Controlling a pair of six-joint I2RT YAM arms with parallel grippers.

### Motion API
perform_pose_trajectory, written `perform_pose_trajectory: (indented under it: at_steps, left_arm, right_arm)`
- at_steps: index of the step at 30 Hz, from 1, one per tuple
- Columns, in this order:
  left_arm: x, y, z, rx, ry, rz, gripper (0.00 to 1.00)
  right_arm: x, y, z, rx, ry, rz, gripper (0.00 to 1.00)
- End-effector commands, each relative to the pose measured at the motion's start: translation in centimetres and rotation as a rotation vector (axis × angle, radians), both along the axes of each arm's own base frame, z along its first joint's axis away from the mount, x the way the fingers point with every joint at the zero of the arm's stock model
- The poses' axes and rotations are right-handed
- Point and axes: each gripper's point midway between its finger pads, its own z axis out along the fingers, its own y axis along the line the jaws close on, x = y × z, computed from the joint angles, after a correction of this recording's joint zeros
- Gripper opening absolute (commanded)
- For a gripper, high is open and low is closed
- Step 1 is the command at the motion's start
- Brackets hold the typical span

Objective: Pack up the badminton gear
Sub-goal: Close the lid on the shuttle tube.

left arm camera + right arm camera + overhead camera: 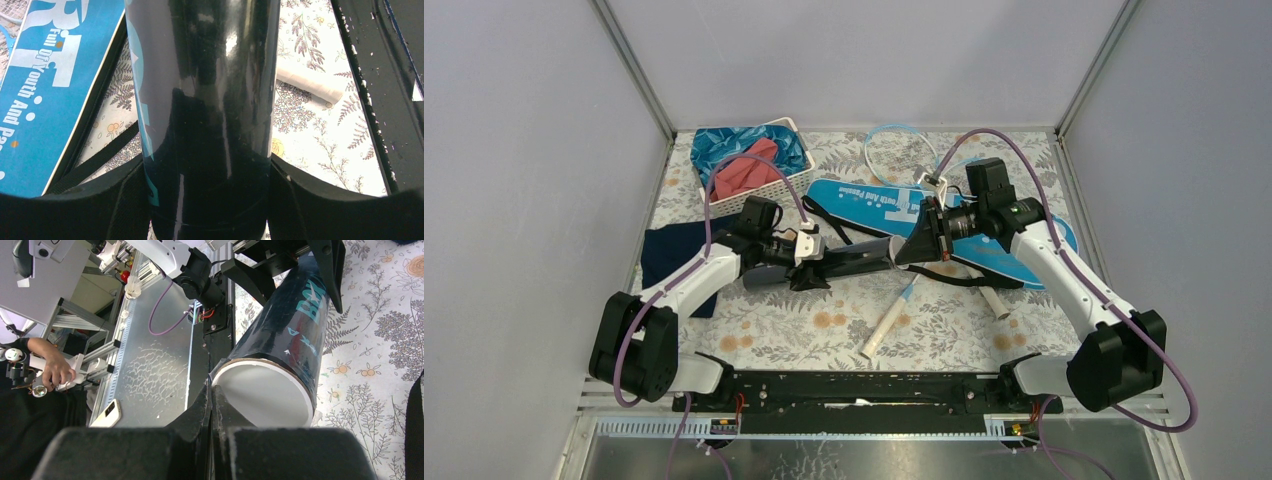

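Observation:
My left gripper [816,262] is shut on the long black tube [854,260] and holds it tilted over the table; the tube fills the left wrist view [210,100] between both fingers. My right gripper [921,245] is shut at the rim of the tube's open end [295,335], both fingers together. The blue "SPORT" bag [874,205] lies flat behind the tube. One racket's light-blue frame [894,150] lies at the back. A white racket handle [886,328] lies in front, and another [994,300] to its right. No shuttlecock shows clearly.
A white basket [796,180] with blue and red cloths stands at the back left. A navy cloth [669,255] lies under my left arm. The bag's black strap [964,277] loops on the floral tablecloth. Walls close in the left, back and right.

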Motion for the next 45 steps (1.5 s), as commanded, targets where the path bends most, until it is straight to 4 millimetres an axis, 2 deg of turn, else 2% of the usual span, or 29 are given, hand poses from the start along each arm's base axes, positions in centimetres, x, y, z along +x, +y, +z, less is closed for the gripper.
perform_pose_trajectory:
  at_steps: [1,12,19,35,40,45]
  left_arm:
    - [-0.9,-0.7,0.7,-0.055,-0.034,-0.074,0.0]
    - [-1.2,-1.3,1.2,-0.096,0.036,-0.089,0.0]
    - [-1.7,-1.6,1.9,-0.134,0.063,-0.117,0.0]
    - [-1.9,-2.4,5.4,-0.234,0.088,-0.187,0.0]
    - [-1.7,-2.7,6.2,-0.256,0.091,-0.207,0.0]
    - [-1.5,-2.7,6.0,-0.253,0.086,-0.206,0.0]
  right_arm:
    - [0.5,0.4,-0.2,0.011,-0.046,0.006,0.0]
    - [1.5,1.1,0.3,0.046,-0.088,-0.018,0.0]
    - [1.7,1.3,-0.2,0.067,-0.081,-0.014,0.0]
    - [2.0,1.7,-0.6,0.118,-0.111,-0.001,0.0]
    - [1.9,1.7,0.2,0.124,-0.127,0.0,0.0]
    - [1.9,1.2,1.1,0.096,-0.171,-0.006,0.0]
